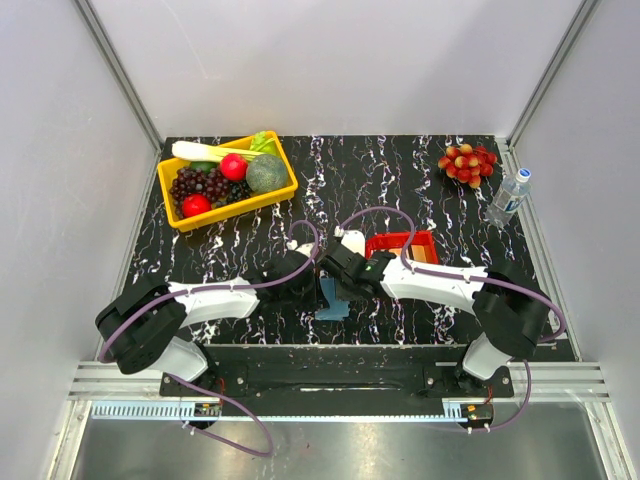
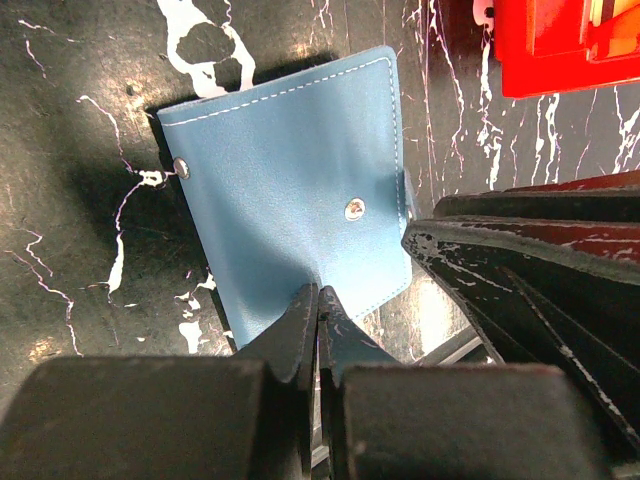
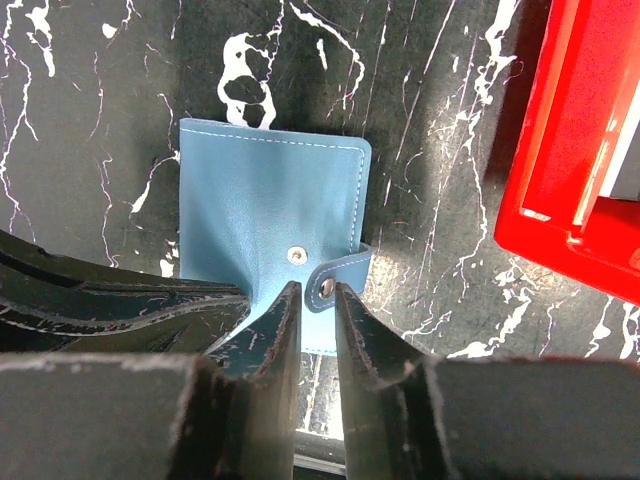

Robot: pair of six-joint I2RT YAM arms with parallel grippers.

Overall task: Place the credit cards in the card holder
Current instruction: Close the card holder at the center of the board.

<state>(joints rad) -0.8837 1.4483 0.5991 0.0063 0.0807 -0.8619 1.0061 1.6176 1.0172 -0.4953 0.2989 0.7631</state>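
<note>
Left wrist: left gripper (image 2: pixel 318 296) pinched tight on near edge of card holder (image 2: pixel 290 180). Right wrist: right gripper (image 3: pixel 312 290) straddles snap flap (image 3: pixel 346 268), jaws narrowly apart, grip unclear. Overhead hides both contacts.

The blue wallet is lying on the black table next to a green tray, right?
Not quite. The tray is red, not green. The right wrist view shows it beside the blue wallet, which is lying on the black table.
</note>
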